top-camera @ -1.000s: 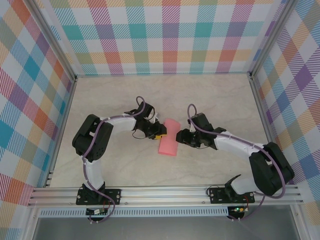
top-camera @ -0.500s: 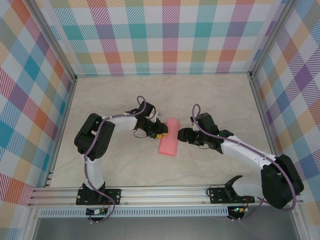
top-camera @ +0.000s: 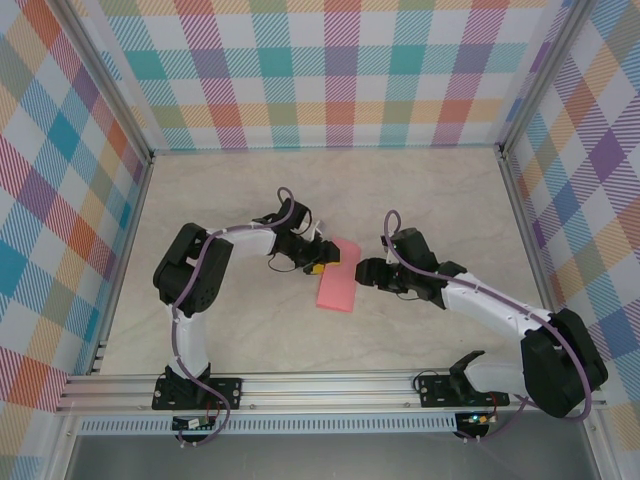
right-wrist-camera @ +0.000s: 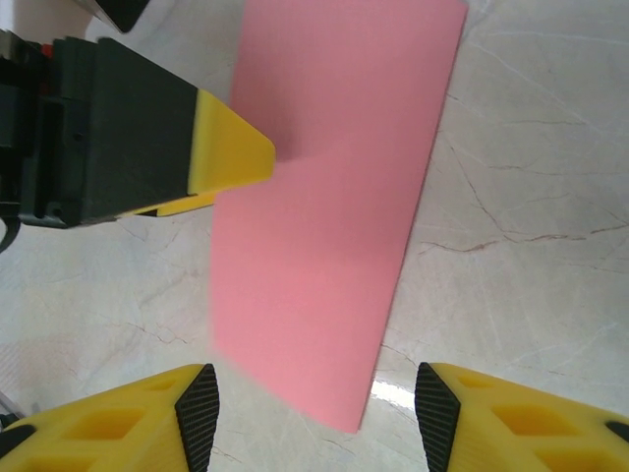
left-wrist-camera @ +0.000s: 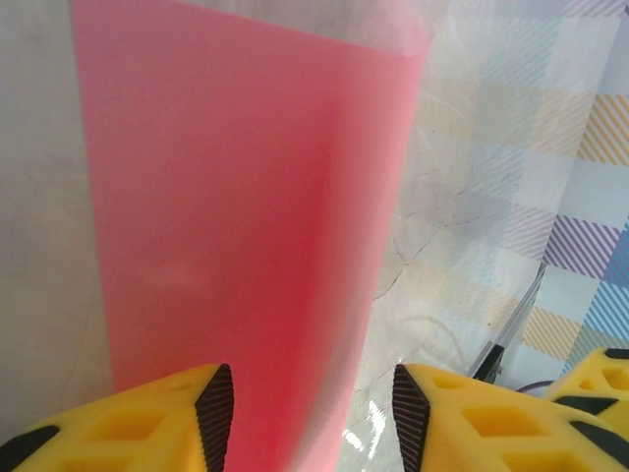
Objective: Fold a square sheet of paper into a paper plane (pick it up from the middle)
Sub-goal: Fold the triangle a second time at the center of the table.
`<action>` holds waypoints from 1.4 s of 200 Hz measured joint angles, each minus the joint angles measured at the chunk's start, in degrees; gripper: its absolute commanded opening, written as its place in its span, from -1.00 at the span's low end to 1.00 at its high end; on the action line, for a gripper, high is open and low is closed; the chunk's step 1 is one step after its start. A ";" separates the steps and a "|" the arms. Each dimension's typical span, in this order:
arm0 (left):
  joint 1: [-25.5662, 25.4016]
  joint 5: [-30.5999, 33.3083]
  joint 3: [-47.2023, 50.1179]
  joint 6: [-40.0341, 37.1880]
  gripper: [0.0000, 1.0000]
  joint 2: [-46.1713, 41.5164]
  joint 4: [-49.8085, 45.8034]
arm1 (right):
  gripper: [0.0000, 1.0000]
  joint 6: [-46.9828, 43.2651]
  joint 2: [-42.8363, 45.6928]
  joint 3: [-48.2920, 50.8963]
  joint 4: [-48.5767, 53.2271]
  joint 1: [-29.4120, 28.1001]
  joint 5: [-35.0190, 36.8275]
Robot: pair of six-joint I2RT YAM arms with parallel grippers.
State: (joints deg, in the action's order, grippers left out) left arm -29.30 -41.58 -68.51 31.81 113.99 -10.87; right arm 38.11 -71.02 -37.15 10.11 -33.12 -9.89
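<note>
The top external camera sits high above and behind the arm bases, looking steeply down over the whole tabletop. Each wrist camera looks out past its own yellow jaws, very close to the surface. All three views share the square sheet of paper.

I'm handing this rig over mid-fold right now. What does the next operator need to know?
Left end effector: open, jaws apart at the paper's nearer long edge, touching it but not clamped.
Right end effector: open, low over the table, facing the paper's other long side and holding nothing.
Paper: the square sheet of paper lies on the table between the two arms as a narrow rectangle.
Done: apparently the first fold in half.
Left: nose and wing folds; there is no dart shape yet.
</note>
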 measured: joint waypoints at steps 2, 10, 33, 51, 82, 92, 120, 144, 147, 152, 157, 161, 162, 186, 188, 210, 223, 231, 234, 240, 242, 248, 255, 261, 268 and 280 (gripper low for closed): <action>0.07 0.00 0.00 0.09 0.06 0.00 -0.02 | 0.17 0.02 0.00 0.07 0.02 0.00 0.00; 0.22 -0.09 0.00 -0.17 0.06 0.00 -0.31 | 0.16 0.02 -0.02 0.26 -0.02 0.00 -0.02; 0.37 -0.68 0.00 -0.87 0.00 0.00 -1.33 | 0.16 0.02 -0.07 0.46 -0.17 0.00 -0.15; 0.35 -1.05 0.00 -1.62 -0.13 0.00 -1.57 | 0.16 0.02 -0.17 0.46 -0.24 0.00 -0.22; 0.37 -1.07 0.00 -1.73 -0.51 0.00 -1.62 | 0.15 0.02 -0.72 0.46 -0.70 0.00 -0.79; 0.35 -1.09 0.00 -1.22 -0.60 0.00 -1.66 | 0.15 0.02 -0.81 0.46 -0.90 0.00 -1.14; 0.35 -0.92 0.04 -0.57 -0.86 0.00 -1.46 | 0.17 -0.07 -0.83 0.46 -1.88 -0.02 -2.56; 0.35 -0.44 1.31 1.09 -0.98 -0.44 -0.13 | 0.17 -1.44 -0.83 0.46 -2.75 -0.66 -2.99; 0.35 -0.26 1.70 1.51 -0.99 -0.63 0.17 | 0.17 -1.75 -0.83 0.46 -2.82 -0.74 -2.97; 0.35 -0.09 2.29 1.95 -1.00 -0.94 0.52 | 0.17 -2.12 -0.83 0.46 -2.99 -0.92 -2.99; 0.35 0.24 2.93 2.58 -1.00 -1.38 0.92 | 0.17 -2.67 -0.83 0.46 -3.17 -1.09 -2.97; 0.35 0.44 3.54 3.23 -1.00 -1.77 1.33 | 0.18 -3.13 -0.83 0.46 -3.30 -1.25 -2.97; 0.35 0.57 3.74 3.39 -1.00 -1.88 1.49 | 0.18 -3.21 -0.83 0.46 -3.41 -1.29 -2.97; 0.35 1.79 6.88 6.49 -1.00 -4.52 3.89 | 0.18 -5.46 -0.83 0.46 -3.76 -2.10 -2.69; 0.35 1.88 6.99 6.64 -1.00 -4.66 4.00 | 0.18 -5.64 -0.83 0.46 -3.69 -2.16 -2.64; 0.35 3.10 8.39 8.63 -1.00 -6.64 5.38 | 0.20 -6.97 -0.83 0.33 -2.40 -2.25 -2.47; 0.35 3.54 8.50 9.40 -1.00 -7.23 5.75 | 0.21 -7.32 -0.83 0.28 -1.84 -2.25 -2.29; 0.35 3.65 8.50 9.60 -1.00 -7.37 6.23 | 0.22 -7.34 -0.83 0.28 -1.68 -2.25 -2.32; 0.35 3.65 8.50 9.77 -1.00 -7.37 6.49 | 0.22 -7.34 -0.83 0.28 -1.68 -2.25 -2.34; 0.35 3.69 8.48 9.88 -1.00 -7.37 6.69 | 0.22 -7.34 -0.83 0.28 -1.66 -2.25 -2.36; 0.35 3.72 8.48 9.99 -1.00 -7.37 6.69 | 0.22 -7.34 -0.83 0.28 -1.66 -2.25 -2.38; 0.35 3.72 8.48 10.16 -1.00 -7.37 6.64 | 0.22 -7.32 -0.83 0.28 -1.66 -2.25 -2.38; 0.35 3.72 8.48 10.38 -1.00 -7.37 6.62 | 0.22 -7.32 -0.83 0.28 -1.66 -2.25 -2.38; 0.35 3.72 8.46 10.47 -1.00 -7.37 6.60 | 0.22 -7.32 -0.83 0.28 -1.66 -2.25 -2.38; 0.35 3.72 8.41 10.49 -1.00 -7.37 6.56 | 0.23 -7.32 -0.81 0.28 -1.68 -2.25 -2.38; 0.35 3.72 8.26 10.62 -1.00 -7.37 6.51 | 0.25 -7.34 -0.72 0.28 -1.68 -2.25 -2.38</action>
State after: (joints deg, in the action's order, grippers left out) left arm -28.95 -37.87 -60.25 42.44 106.63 -4.36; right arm 30.76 -71.75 -36.86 8.43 -35.38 -12.27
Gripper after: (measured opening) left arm 0.045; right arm 0.615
